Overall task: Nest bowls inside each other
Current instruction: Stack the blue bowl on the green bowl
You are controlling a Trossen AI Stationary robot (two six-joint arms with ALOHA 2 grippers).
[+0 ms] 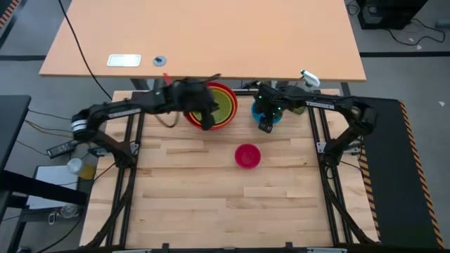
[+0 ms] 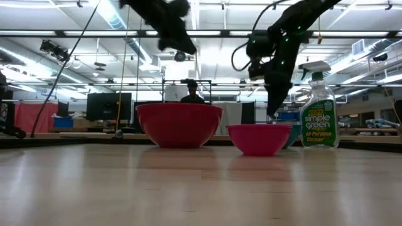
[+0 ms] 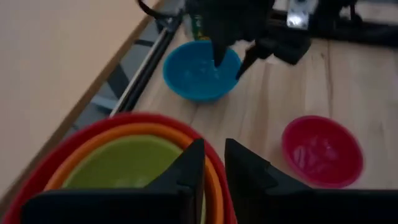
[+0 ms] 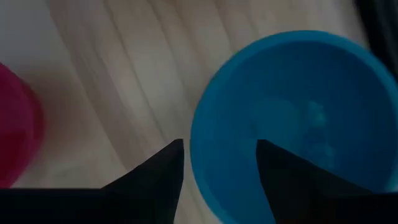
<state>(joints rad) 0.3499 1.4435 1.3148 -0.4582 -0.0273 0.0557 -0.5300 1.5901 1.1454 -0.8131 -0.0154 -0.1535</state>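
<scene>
The red bowl stands at the table's far middle, with the orange bowl and the lime green bowl nested inside it. My left gripper hovers over this stack's near rim, only a narrow gap between its fingers, and holds nothing. To the right stands the blue bowl. My right gripper is open above its near rim, one finger over the inside and one outside; I see no touch. The magenta bowl sits alone nearer the table's middle.
A clear spray bottle with greenish liquid stands at the far right, just right of the blue bowl. The near half of the wooden table holds no objects. A person shows far off in the room behind.
</scene>
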